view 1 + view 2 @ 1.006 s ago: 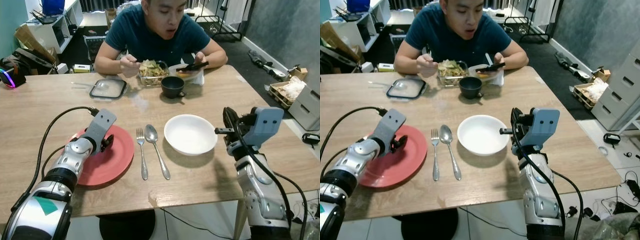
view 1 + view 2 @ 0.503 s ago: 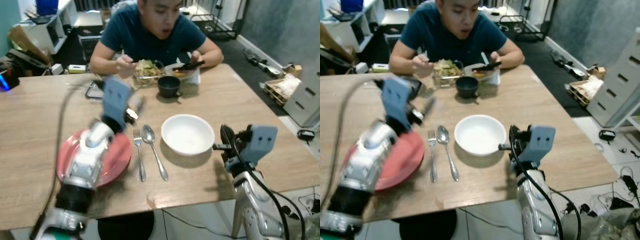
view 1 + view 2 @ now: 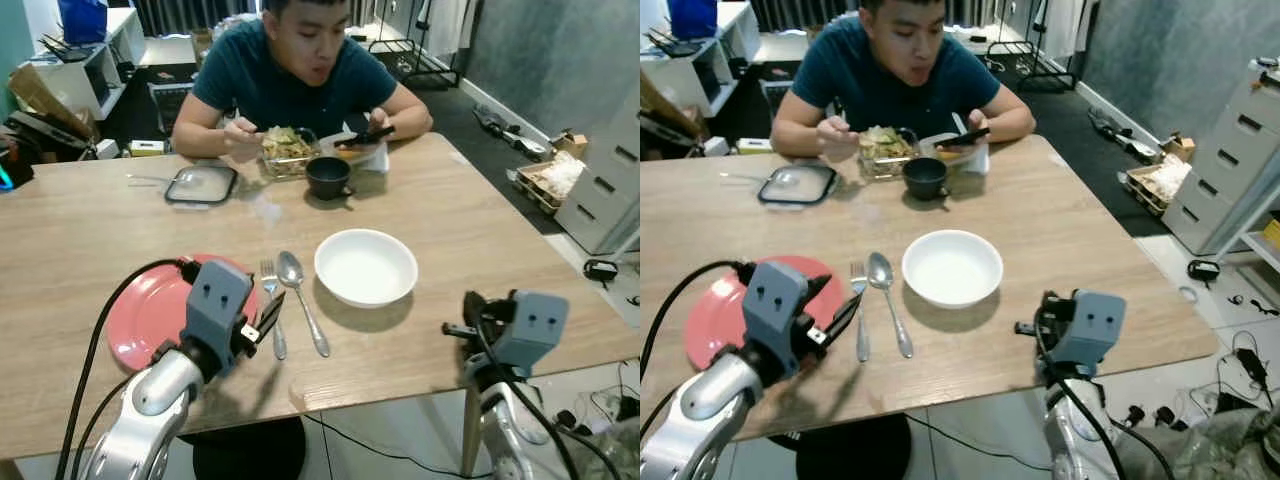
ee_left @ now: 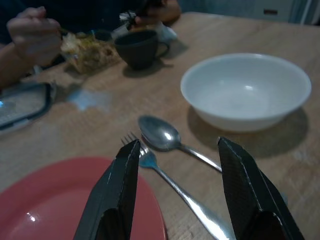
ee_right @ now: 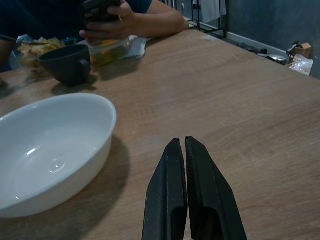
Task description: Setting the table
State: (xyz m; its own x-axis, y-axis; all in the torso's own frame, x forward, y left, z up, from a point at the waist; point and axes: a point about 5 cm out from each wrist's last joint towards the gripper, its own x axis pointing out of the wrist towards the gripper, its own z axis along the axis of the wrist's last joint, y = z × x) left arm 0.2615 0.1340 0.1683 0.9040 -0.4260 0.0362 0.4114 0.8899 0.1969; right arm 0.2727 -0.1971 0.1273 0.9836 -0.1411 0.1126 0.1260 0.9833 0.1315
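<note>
Wooden table (image 3: 480, 230) holds plate (image 3: 140, 310), fork (image 3: 272, 318), spoon (image 3: 300, 300), bowl (image 3: 366, 267).

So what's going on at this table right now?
A place setting lies on the wooden table: red plate, fork, spoon and white bowl in a row. The left gripper hangs open just above the fork and the plate's edge, holding nothing. The right gripper is shut and empty, low over the table beside the bowl. Across the table a person is eating from a food container.
</note>
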